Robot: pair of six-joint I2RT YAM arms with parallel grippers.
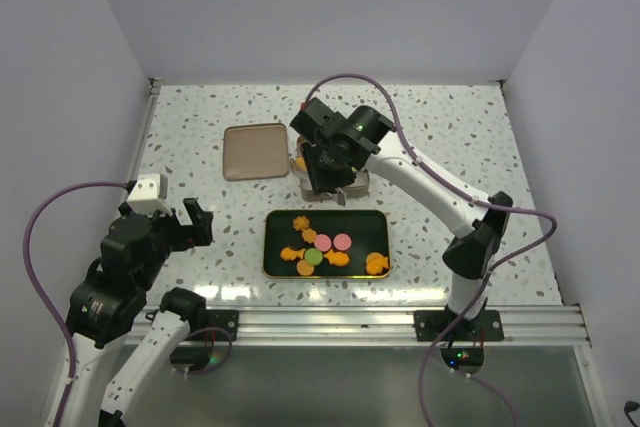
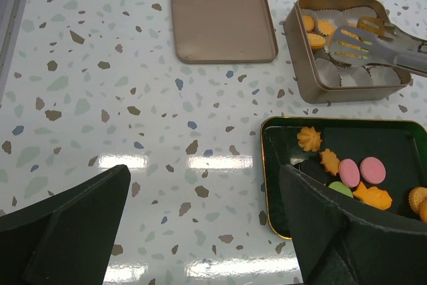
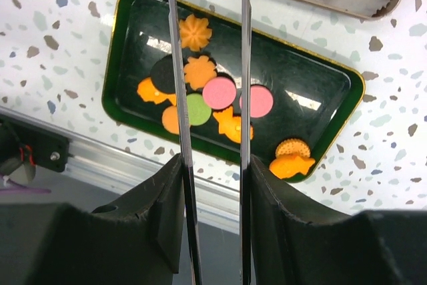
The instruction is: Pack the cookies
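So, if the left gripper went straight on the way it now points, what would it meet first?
Most likely the bare speckled white table top, left of the dark green rectangular tray. The open left gripper holds nothing. The copper-coloured square metal lid lies further on, though depth is unclear.

The light is bright and even and comes from above. White glare lies on the table [image 1: 200, 292] along its near edge and on the dark tray [image 3: 313, 78]. Shadows are soft and short. All views are sharp.

Orange, pink, green cookies [image 1: 322, 242] on tray [image 1: 366, 226]
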